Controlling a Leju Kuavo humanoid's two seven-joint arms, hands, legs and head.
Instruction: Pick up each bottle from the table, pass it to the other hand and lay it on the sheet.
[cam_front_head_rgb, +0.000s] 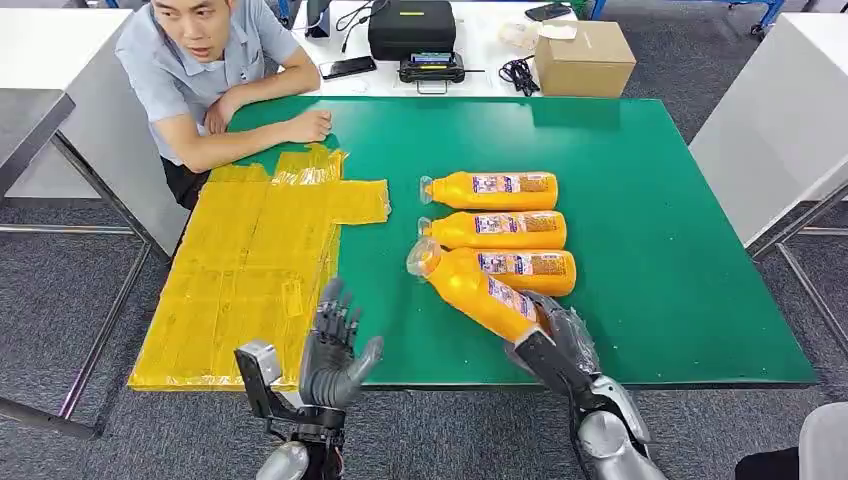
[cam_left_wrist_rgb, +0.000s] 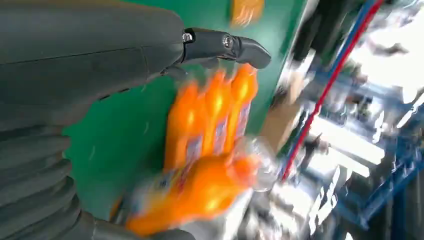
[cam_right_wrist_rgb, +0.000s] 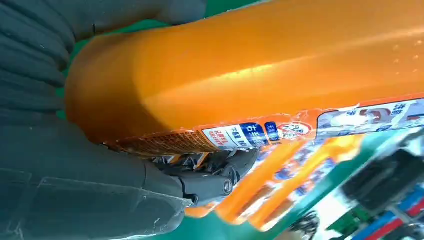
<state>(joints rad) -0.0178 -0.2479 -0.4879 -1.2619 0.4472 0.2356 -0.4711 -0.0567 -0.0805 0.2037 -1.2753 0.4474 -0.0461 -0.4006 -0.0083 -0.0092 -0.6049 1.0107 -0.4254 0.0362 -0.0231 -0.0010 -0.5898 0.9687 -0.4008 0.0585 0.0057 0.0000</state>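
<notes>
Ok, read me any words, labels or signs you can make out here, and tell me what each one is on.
Held bottle label: a round red prohibition sign beside blue and red print, too small to read.
Labels on the three lying bottles: too small to read.
Cardboard box: no print legible.

The head camera sits high on the robot and looks forward and down across the green table, taking in both arms at the near edge and a person seated at the far left corner. The left wrist camera looks past the left hand along the table, turned on its side and blurred. The right wrist camera sits very close behind the right hand, against the held bottle. All three views share the row of bottles.
</notes>
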